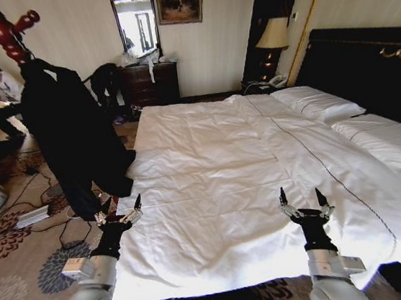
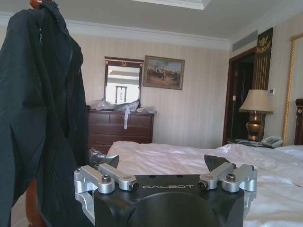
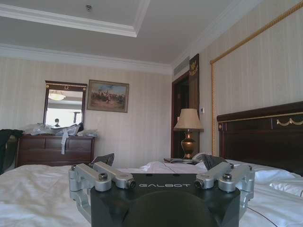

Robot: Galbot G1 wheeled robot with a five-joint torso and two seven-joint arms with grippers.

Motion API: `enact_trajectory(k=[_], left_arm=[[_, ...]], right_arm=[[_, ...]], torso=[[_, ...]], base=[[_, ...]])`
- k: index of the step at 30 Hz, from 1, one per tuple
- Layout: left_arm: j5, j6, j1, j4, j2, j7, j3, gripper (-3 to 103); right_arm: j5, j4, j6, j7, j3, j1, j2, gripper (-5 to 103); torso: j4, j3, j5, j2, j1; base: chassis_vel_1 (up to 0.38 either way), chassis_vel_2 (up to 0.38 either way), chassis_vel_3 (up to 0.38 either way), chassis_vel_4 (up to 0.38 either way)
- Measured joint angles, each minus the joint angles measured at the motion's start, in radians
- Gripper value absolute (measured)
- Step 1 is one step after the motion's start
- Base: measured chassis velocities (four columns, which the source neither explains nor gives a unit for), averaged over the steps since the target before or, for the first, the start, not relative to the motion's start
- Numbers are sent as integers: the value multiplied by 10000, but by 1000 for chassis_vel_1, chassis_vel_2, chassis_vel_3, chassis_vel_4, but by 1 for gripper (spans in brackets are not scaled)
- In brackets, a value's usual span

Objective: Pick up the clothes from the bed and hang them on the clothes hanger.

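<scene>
The black coat, the clothes (image 1: pixel 72 135), hangs from the reddish-brown clothes hanger (image 1: pixel 4 31) at the left of the head view, beside the bed. In the left wrist view the coat (image 2: pixel 38 109) drapes down close by. The bed (image 1: pixel 240 181) has a bare white duvet. My left gripper (image 1: pixel 122 208) hovers open at the bed's near left corner, just below the coat's hem, holding nothing. Over the near part of the duvet, my right gripper (image 1: pixel 302 199) is open and empty too.
A brown dresser (image 1: pixel 149 83) with a mirror stands at the far wall, a smaller dark garment (image 1: pixel 106 81) beside it. A lamp (image 1: pixel 273 37) and phone sit by the black headboard (image 1: pixel 365 66). Cables (image 1: pixel 41 211) lie on the patterned carpet left of the bed.
</scene>
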Motion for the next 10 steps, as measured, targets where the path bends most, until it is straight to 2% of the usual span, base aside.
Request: enact_trajectory(k=[10], left_arm=[[-71, 7, -34, 31, 52, -17, -6, 100]], right_arm=[[57, -15, -4, 0, 14, 29, -29, 100]], torso=[[0, 0, 0, -1, 1]], base=[[0, 0, 0, 0]])
